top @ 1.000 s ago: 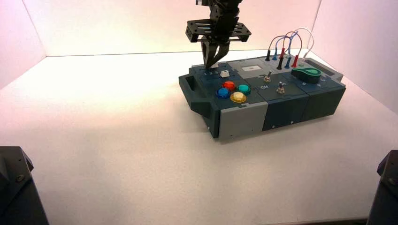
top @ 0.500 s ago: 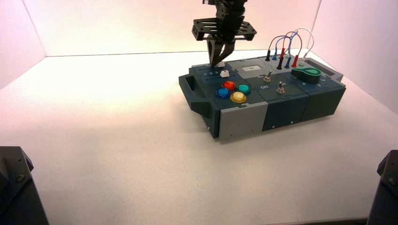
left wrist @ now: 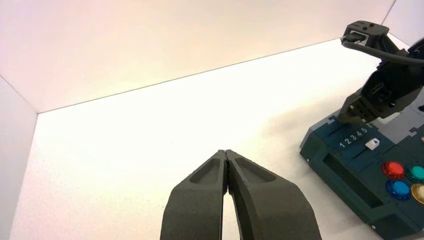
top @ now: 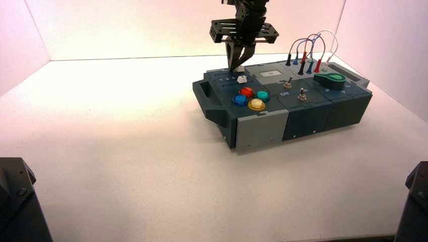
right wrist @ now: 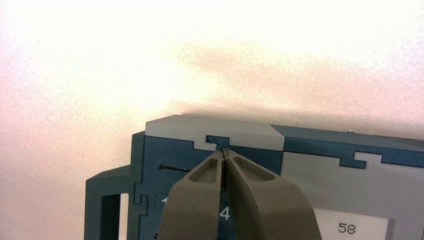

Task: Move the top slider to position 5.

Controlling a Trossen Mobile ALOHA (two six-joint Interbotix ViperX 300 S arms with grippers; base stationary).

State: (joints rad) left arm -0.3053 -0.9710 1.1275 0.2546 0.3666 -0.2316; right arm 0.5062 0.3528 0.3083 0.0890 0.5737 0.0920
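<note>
My right gripper (top: 232, 69) is at work at the far left part of the box (top: 261, 124), pointing down at the top slider (top: 240, 68); its fingers are clenched together, tips meeting, with nothing between them. The top slider, a white knob on a dark teal panel, sits just beside my fingertips, on their right; whether they touch it I cannot tell, and its exact position is hidden behind my fingers in the right wrist view.

The other white slider (top: 242, 79) lies nearer the worktop's front edge, past the printed row of numerals (left wrist: 353, 137); beyond it come the red button (top: 246, 92), green button (top: 262, 96), blue button (top: 239, 100) and yellow button (top: 256, 105). The display (right wrist: 352, 229), right of the slider panel, reads 58; 2 metal toggle switches (top: 302, 95), a green knob (top: 330, 79) and plugged wires (top: 314, 48) occupy the box farther right.

The box stands on the worktop (top: 126, 176), near its back edge and right of its middle; my left gripper (left wrist: 226, 152) is parked over the worktop, left of the box, its fingers pressed together, empty.
</note>
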